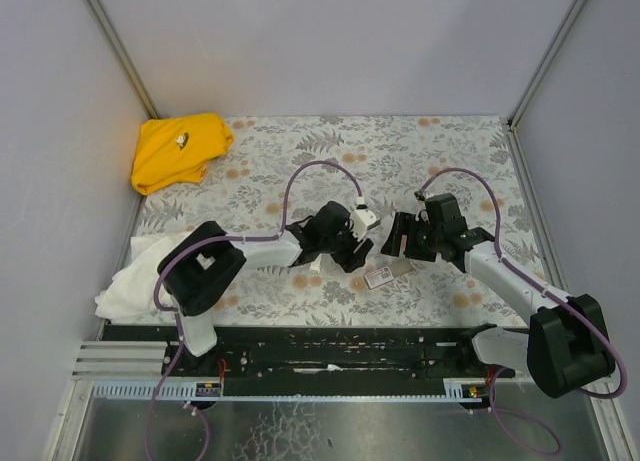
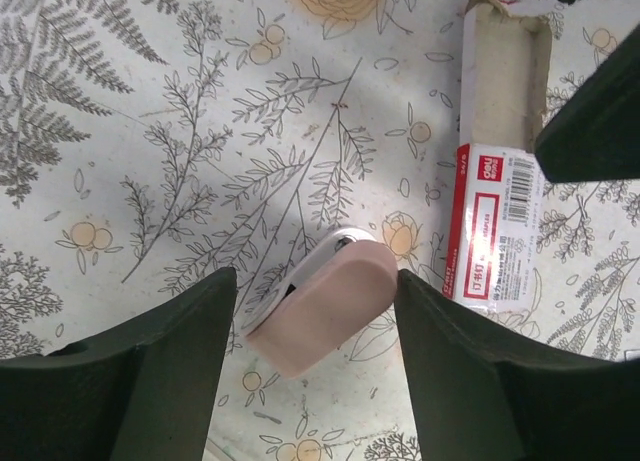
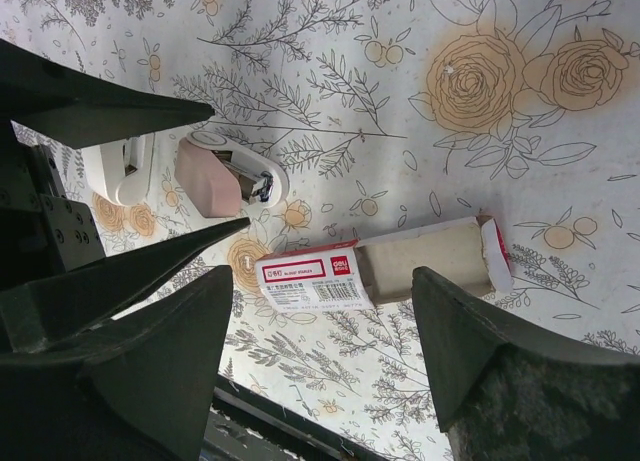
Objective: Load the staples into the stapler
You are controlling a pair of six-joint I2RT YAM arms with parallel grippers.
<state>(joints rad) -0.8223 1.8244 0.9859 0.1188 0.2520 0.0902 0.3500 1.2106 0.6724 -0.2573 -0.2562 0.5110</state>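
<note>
While my left gripper (image 2: 315,281) closes around the stapler (image 2: 320,311) at mid-counter, nearer the near edge, my right gripper (image 3: 322,274) hangs spread and empty over the slid-open staple box (image 3: 310,279), so loading, I judge, has not begun.

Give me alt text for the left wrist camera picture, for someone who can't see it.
A small pink-and-white stapler sits between the dark fingers of the left gripper, above a floral tablecloth. To its right lies a red-and-white labelled staple box, its grey tray slid partly out.
</note>
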